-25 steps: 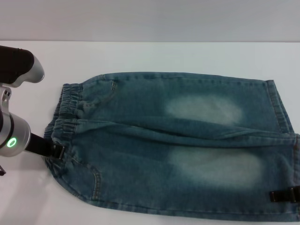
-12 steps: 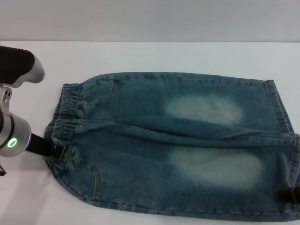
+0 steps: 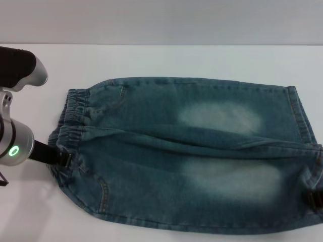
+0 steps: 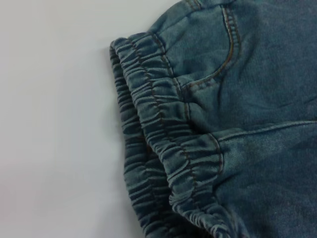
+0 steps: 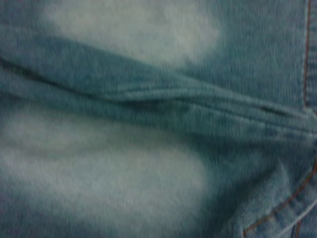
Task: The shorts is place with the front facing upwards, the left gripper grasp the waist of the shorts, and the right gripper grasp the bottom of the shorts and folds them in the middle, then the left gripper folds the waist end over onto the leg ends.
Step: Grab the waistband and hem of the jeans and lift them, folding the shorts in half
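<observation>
Blue denim shorts [image 3: 192,151] lie flat on the white table, front up, with the elastic waist [image 3: 70,118] to the left and the leg hems [image 3: 303,116] to the right. My left gripper [image 3: 63,160] is at the near part of the waist, its black fingers closed on the waistband edge. The left wrist view shows the gathered waistband [image 4: 163,139] and a pocket seam close up. My right gripper [image 3: 316,197] is at the near leg's hem at the frame's right edge, mostly cut off, and the hem bunches up around it. The right wrist view shows the denim crease [image 5: 188,96] between two faded patches, and stitched seams at the right.
The white table [image 3: 166,60] shows bare behind the shorts and to their left. The left arm's silver body with a green light [image 3: 14,150] stands at the left edge of the head view.
The right gripper has slid toward the right edge and risen a little, and the near leg's hem has puckered upward with it. The left gripper shifted slightly at the waist.
</observation>
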`<state>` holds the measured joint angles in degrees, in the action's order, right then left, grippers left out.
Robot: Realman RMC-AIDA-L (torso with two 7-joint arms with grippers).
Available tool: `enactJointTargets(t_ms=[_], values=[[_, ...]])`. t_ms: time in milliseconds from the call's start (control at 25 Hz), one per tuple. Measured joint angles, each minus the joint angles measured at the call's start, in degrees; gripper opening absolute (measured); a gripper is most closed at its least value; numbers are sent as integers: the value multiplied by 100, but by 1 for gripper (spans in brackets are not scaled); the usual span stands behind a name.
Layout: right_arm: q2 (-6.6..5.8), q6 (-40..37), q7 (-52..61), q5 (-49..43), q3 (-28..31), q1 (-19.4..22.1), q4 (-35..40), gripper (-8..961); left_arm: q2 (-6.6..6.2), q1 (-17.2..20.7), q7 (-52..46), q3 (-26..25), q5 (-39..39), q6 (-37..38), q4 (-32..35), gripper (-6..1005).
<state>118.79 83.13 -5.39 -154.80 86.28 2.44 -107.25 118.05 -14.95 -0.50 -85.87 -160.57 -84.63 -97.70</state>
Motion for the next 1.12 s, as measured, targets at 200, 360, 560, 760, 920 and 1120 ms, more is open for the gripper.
enactJointTargets(t_ms=[200,360,560,760,920,1120], values=[[3,-161,-1,3,8,-14,-112,27,6,40,-3,0,4,99,-68,111],[4,-382,0,4,110,23,-355,3,8,116,-11,-13,8,278,-172,111],[3,-773,-5,-18,364,-1,-570,10,4,259,-12,-61,9,642,-400,111],[-3,-1321,-42,-57,561,-8,-692,17,0,333,-14,-118,10,1097,-497,110],[2,-1845,-58,-62,671,1,-726,23,-2,349,-68,-117,37,1393,-519,110],[6,-2238,-59,-65,713,63,-745,30,-2,389,-80,-98,175,1910,-522,109]])
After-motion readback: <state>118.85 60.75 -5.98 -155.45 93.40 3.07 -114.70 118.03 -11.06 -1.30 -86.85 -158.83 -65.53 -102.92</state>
